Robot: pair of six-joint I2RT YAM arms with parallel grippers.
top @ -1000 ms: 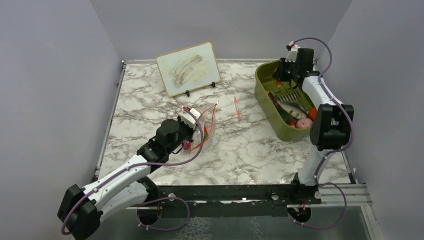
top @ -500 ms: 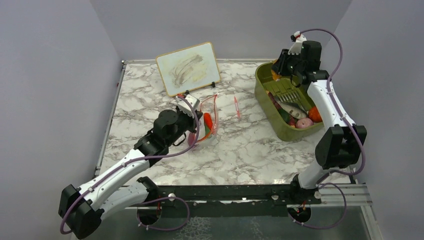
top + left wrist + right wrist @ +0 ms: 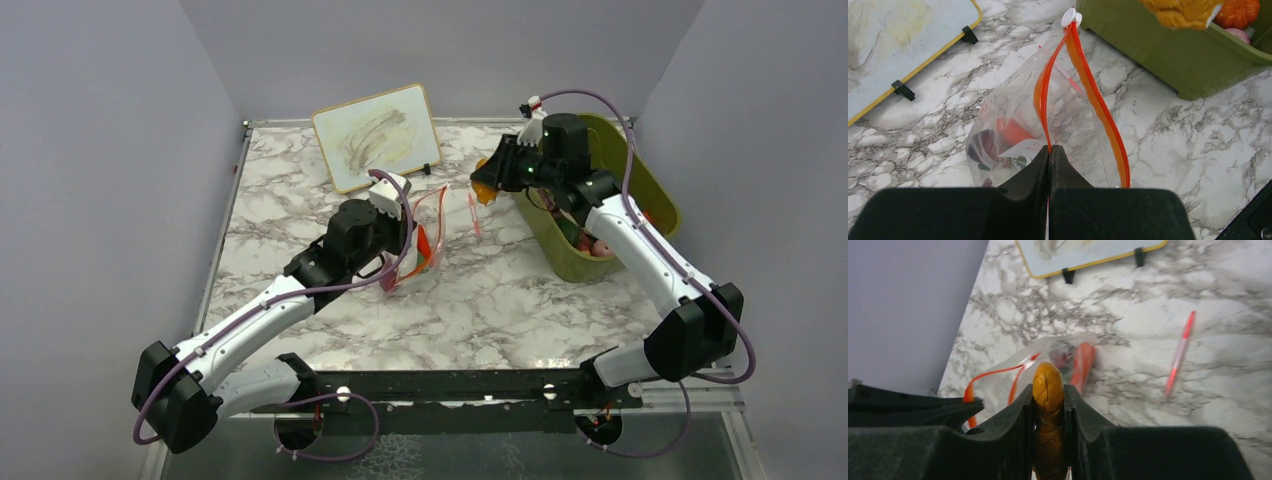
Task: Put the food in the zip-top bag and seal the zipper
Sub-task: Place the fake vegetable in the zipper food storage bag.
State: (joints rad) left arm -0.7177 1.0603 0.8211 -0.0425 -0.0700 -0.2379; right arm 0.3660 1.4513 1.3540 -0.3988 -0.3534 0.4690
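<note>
Pinching one lip of the zipper between closed jaws, the left gripper holds the zip-top bag upright near the middle of the worktop. The other lip of the red-orange strip bows away to the right, so the mouth gapes, and the two lips meet at a white slider at the end nearer the far edge. An orange-red piece and a dark purple piece lie inside the bag, low down against the clear plastic.

The right gripper is clamped on a yellow-orange food piece, whose rounded end pokes out past the fingertips. In the top view it hangs above the worktop between the bag and the olive-green bin, toward the far edge and apart from both. From the right wrist camera the open bag shows beneath and ahead of the held piece.

The bin stands along the right edge near the far right corner, with more toy food in it, among it an orange ball. A thin red-pink pen lies flat on the marble between bag and bin. A small whiteboard stands on its clips by the far edge, left of centre.
</note>
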